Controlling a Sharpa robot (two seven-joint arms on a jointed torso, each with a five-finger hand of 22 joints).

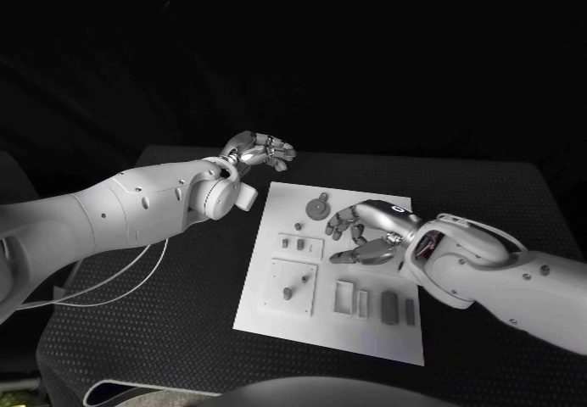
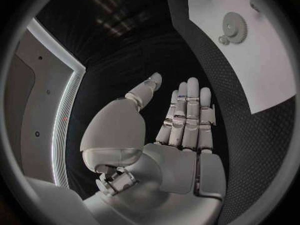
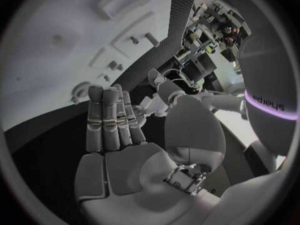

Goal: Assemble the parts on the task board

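The right robot hand point(image 1: 367, 233) hovers over the middle of the white board point(image 1: 279, 309) on the black bench point(image 1: 147, 339), fingers loosely spread and holding nothing. A grey gear point(image 1: 318, 207) lies just beyond its fingertips; small pegs point(image 1: 295, 243) and flat bars point(image 1: 389, 308) rest near and behind it. The left robot hand point(image 1: 259, 151) hangs off the board's far corner, its fingers straight and side by side, empty. Assembly appears barely begun; picking a first part would call for lowering the right hand and pinching.
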